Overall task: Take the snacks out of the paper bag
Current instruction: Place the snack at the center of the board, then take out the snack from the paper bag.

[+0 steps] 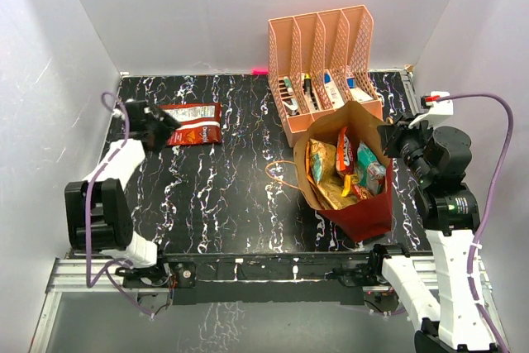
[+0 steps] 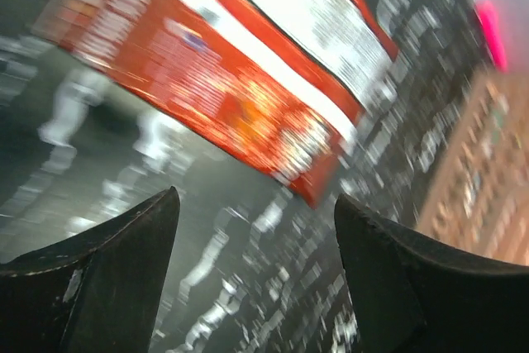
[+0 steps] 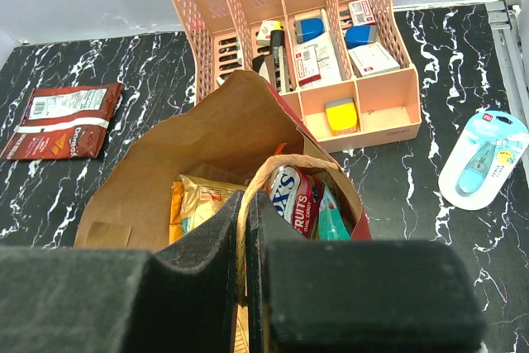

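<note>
The dark red paper bag [image 1: 364,212] stands open at centre right, kraft brown inside [image 3: 190,150]. Several snacks fill it: a gold packet [image 3: 202,200], a red-and-white candy packet [image 3: 291,196] and a teal one [image 3: 332,222]. My right gripper [image 3: 248,208] is shut on the bag's twine handle [image 3: 318,161] at its right rim [image 1: 390,136]. One red snack packet [image 1: 193,124] lies flat on the table at the far left. My left gripper [image 1: 168,124] hovers at its left end, open, with the packet [image 2: 223,64] just beyond its fingertips and nothing between them.
A peach mesh organizer [image 1: 331,39] with pens and small items stands behind the bag, almost touching it. A light-blue tag-like object [image 3: 483,159] lies on the table to the bag's right. The bag's other twine handle [image 1: 281,173] droops to its left. White walls enclose the table.
</note>
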Controlling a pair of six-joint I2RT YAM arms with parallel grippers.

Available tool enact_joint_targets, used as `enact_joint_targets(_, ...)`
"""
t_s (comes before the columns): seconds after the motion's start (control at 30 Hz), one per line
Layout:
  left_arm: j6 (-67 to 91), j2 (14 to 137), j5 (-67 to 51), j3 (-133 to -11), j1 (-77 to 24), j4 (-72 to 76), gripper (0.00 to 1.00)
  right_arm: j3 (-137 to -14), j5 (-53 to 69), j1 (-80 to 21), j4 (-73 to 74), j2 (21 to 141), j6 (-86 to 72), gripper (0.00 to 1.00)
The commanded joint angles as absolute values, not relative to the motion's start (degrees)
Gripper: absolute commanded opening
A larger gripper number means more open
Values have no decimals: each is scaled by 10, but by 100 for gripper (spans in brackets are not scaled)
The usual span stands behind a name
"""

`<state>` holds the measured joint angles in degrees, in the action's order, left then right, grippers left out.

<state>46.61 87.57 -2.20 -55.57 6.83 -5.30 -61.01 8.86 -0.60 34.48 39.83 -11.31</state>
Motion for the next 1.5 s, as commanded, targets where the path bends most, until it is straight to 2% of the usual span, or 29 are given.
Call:
enact_joint_targets(0.0,440,804,-111,-575,-50,-89,74,-615,100,-3,318,387,-116,8)
enact_joint_targets(0.27,381,704,-183,-662,-176,-176,78,-613,133,-3,312,380,-129,8)
enact_joint_targets(0.4,434,699,-248,-674,-246,-139,76,-600,169,-3,289,373,-142,8)
enact_joint_targets(0.47,460,711,-246,-684,-324,-112,73,-590,178,-3,278,370,-146,8)
enact_joint_targets(0.57,446,751,-137,-736,-458,-117,71,-588,174,-3,277,372,-148,8)
enact_joint_targets(0.67,439,828,13,-823,-569,-195,65,-592,175,-3,281,374,-149,8)
enact_joint_targets(0.8,454,955,151,-986,-646,-357,61,-597,170,-4,289,374,-148,8)
enact_joint_targets(0.9,469,1008,205,-1033,-667,-392,59,-599,166,-3,295,372,-145,8)
enact_joint_targets(1.03,447,1040,209,-1045,-668,-357,53,-595,170,-3,297,368,-142,8)
enact_joint_targets(1.23,434,1093,222,-1082,-667,-311,53,-597,182,-3,295,369,-145,8)
enact_joint_targets(1.47,400,1198,256,-1199,-659,-315,55,-603,181,-3,297,369,-146,8)
